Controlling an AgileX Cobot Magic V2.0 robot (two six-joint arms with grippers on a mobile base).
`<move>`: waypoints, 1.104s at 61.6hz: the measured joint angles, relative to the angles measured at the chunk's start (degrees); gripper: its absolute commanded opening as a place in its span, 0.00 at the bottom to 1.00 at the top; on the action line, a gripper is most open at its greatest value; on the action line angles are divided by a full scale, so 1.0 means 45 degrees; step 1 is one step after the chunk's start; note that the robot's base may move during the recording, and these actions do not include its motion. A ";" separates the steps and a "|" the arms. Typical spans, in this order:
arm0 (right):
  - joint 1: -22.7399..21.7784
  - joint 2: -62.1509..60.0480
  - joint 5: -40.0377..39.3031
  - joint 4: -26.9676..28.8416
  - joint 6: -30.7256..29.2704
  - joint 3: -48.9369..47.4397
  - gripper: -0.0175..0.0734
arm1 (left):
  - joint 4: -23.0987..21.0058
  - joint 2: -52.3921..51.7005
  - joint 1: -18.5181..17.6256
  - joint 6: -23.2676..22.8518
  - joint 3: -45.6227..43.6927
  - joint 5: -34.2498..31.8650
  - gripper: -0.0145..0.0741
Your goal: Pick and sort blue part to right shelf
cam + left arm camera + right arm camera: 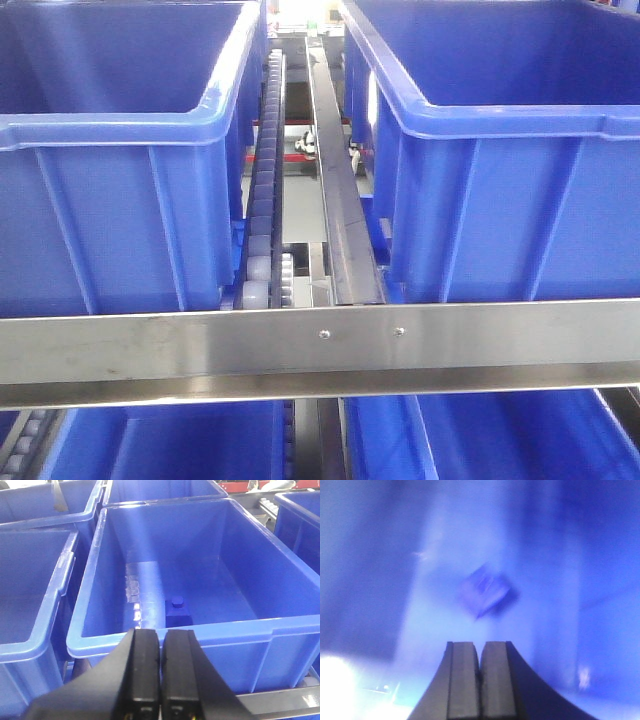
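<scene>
Right gripper (480, 680) is closed and empty above a blurred blue part (485, 591), so picking and sorting are not yet done.

Right wrist view: wholly blurred; blue part (485, 591) a smeared tilted block, edges indistinct, its resting surface unreadable; lower left corner washed out by glare. Right gripper (480, 680): base cut by bottom edge. Left gripper (160, 675): body cut by bottom edge. Front view: both bins (120, 150) cut by frame edges, floors not visible; rail (320, 350) hides lower bins' rims.
</scene>
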 measured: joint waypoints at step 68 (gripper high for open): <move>0.0093 -1.1488 -0.0667 0.0000 0.0000 0.4959 0.26 | 0.0000 0.0000 0.0000 0.0000 0.0104 -0.0031 0.30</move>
